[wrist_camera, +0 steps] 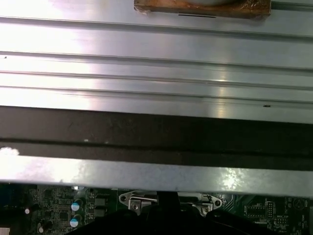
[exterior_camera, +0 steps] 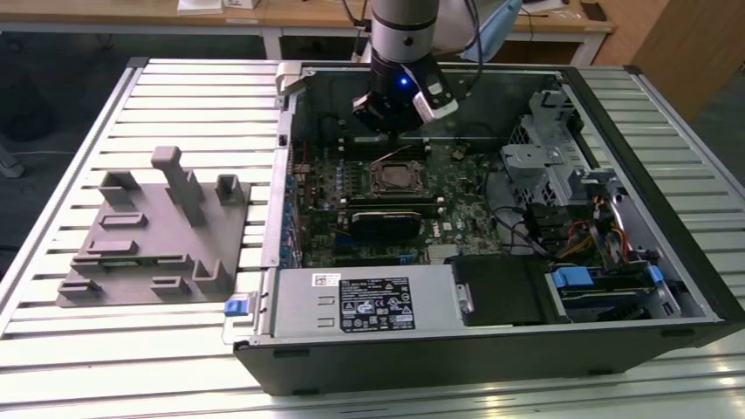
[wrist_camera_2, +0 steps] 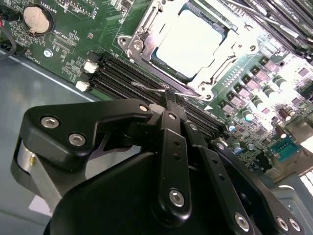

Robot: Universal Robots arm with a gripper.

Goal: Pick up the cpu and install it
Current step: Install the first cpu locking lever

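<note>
My gripper [exterior_camera: 402, 122] hung over the far end of the open computer case [exterior_camera: 652, 332], just beyond the socket [exterior_camera: 396, 177] on the motherboard [exterior_camera: 466, 214]. In the second wrist view the fingers [wrist_camera_2: 174, 105] were pressed flat together with nothing between them, their tips just short of the socket frame. The cpu [wrist_camera_2: 190, 43] lay seated in that socket, its pale metal top bright under the light, apart from my fingers. That same view gave me the dark memory slots [wrist_camera_2: 122, 78] running beside the socket and a round coin battery [wrist_camera_2: 35, 18] farther off on the board.

The exterior view showed what the wrist cameras could not: the grey fixture block [exterior_camera: 157, 231] on the slatted table [exterior_camera: 70, 367], well apart from the case on the exterior view's left, and the white label [exterior_camera: 370, 301] on the near side from the socket.

The first wrist view caught the ribbed table surface [wrist_camera: 156, 63], the dark case wall [wrist_camera: 156, 137], and a sliver of the socket frame [wrist_camera: 132, 200] by my fingertips.
</note>
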